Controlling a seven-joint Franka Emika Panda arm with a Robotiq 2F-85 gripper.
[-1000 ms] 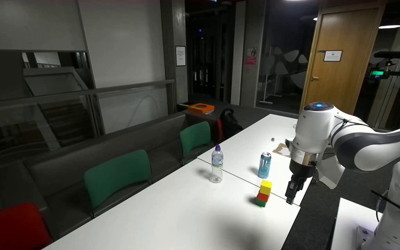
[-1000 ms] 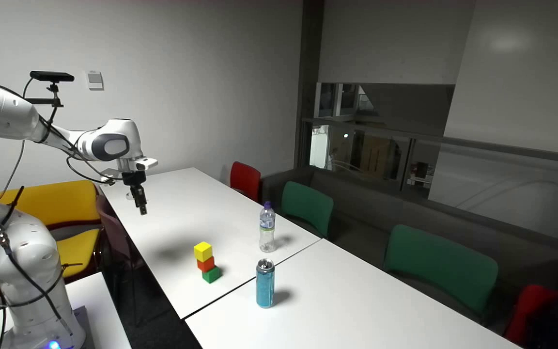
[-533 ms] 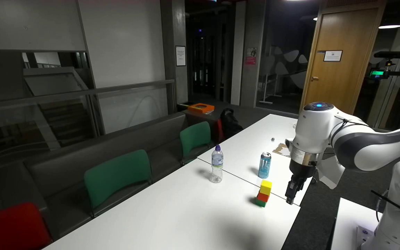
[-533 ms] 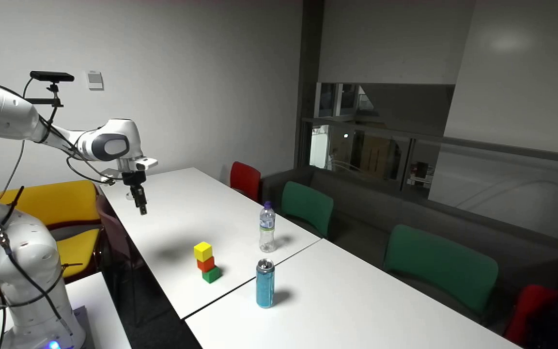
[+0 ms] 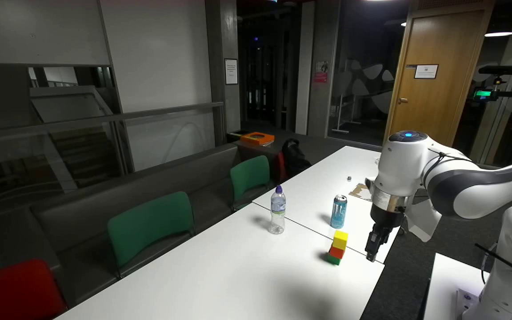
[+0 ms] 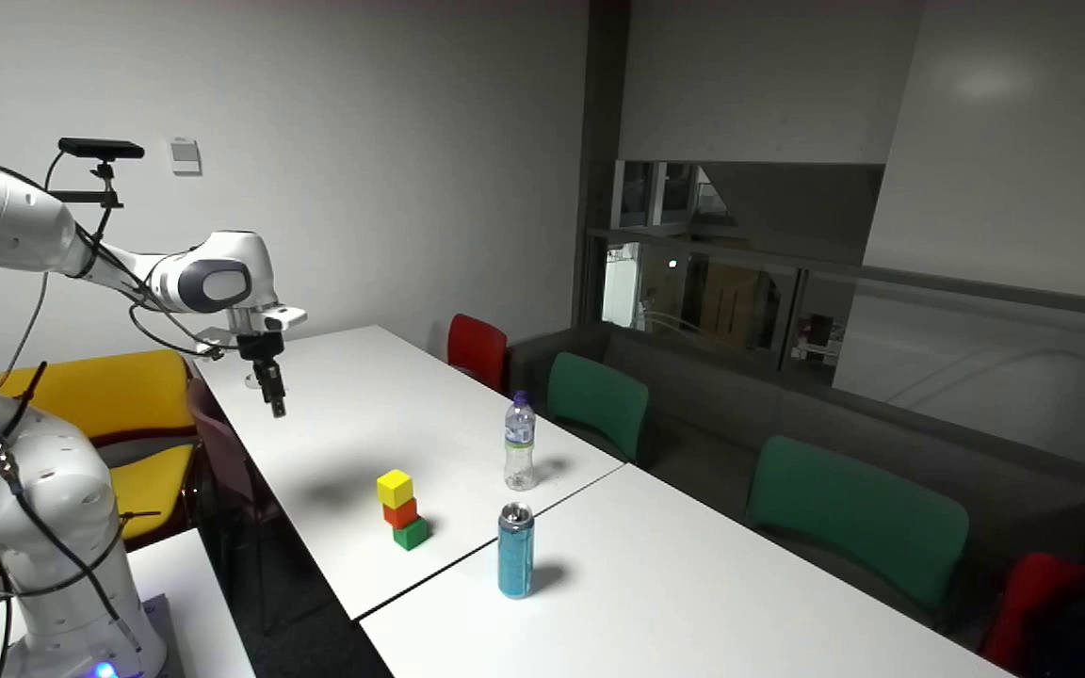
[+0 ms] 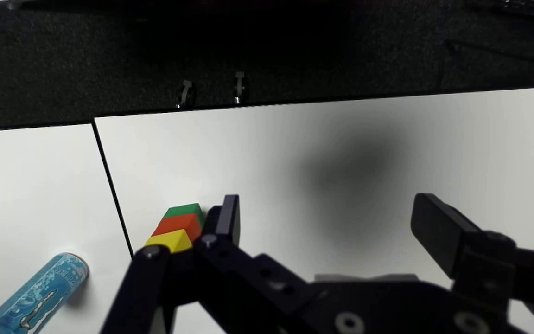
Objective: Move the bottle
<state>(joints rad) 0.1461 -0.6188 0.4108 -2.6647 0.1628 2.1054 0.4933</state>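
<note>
The bottle is clear plastic with a purple-blue cap and a pale label. It stands upright on the white table in both exterior views, near the seam and toward the green chairs. It is out of the wrist view. My gripper hangs above the table near the robot-side edge, well apart from the bottle. It also shows in an exterior view. In the wrist view my gripper is wide open, with only the table surface and a shadow between its fingers.
A stack of yellow, red and green blocks stands between my gripper and the bottle. A blue can stands across the table seam. Green chairs line the far side. A piece of cardboard lies farther along the table.
</note>
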